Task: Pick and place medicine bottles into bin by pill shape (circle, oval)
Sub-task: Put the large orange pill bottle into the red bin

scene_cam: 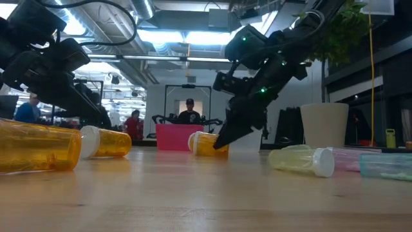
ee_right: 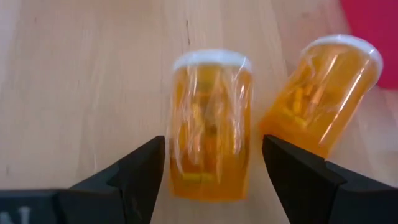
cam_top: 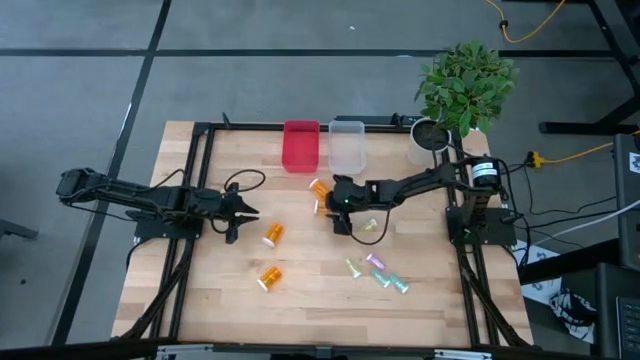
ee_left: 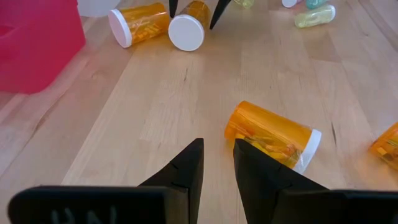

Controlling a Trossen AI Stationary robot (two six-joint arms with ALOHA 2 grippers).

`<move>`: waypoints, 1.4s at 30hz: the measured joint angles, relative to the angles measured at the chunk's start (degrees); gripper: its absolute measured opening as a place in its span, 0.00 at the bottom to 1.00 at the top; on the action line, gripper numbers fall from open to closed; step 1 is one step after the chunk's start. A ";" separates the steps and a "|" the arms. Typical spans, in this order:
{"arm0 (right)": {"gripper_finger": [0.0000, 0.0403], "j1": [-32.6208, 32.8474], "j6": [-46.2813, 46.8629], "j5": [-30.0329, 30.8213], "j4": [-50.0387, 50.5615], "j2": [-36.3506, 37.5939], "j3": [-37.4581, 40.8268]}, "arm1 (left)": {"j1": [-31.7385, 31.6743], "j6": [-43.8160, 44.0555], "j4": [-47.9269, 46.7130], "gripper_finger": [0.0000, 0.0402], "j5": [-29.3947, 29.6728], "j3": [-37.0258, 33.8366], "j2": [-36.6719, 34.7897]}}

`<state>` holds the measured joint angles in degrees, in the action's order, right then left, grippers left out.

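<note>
Nine little bottles lie on their sides. Two orange bottles with white caps (cam_top: pixel 319 188) sit close together near the middle of the high view. Another orange one (cam_top: pixel 273 235) lies lower and left, and the last orange one (cam_top: pixel 270 277) lower still. Four thin pale vials (cam_top: pixel 377 270) lie in a bunch at lower right, with a fifth just above them.

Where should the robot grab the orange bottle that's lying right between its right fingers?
Best around the middle of the orange bottle, one finger on each long side. It lies flat on the table, white cap pointing away, so its round sides face the open right gripper. Coming straight down from above seems safest, since a second orange bottle lies close beside it.
</note>
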<state>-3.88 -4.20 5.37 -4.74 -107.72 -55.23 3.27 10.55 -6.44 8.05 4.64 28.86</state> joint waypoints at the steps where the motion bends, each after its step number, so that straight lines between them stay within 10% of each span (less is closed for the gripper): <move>1: 0.67 0.00 1.04 0.01 -0.41 0.03 -0.02 | 0.00 0.00 -0.02 0.21 0.02 0.00 0.00; 24: 0.67 0.00 10.16 0.00 -1.48 -1.77 -0.01 | 0.01 1.36 -0.46 0.21 0.01 0.00 0.00; 34: 0.46 0.00 10.76 -0.50 -1.52 -1.77 -0.01 | 0.02 1.36 -0.46 0.21 0.01 0.00 0.00; 42: 0.48 -0.02 16.11 -0.46 -3.19 -0.10 -0.78 | 0.01 1.36 -0.47 0.21 0.02 0.00 0.00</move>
<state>-3.90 11.92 4.91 -7.93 -107.82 -56.01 3.27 11.90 -6.90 8.08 4.64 28.86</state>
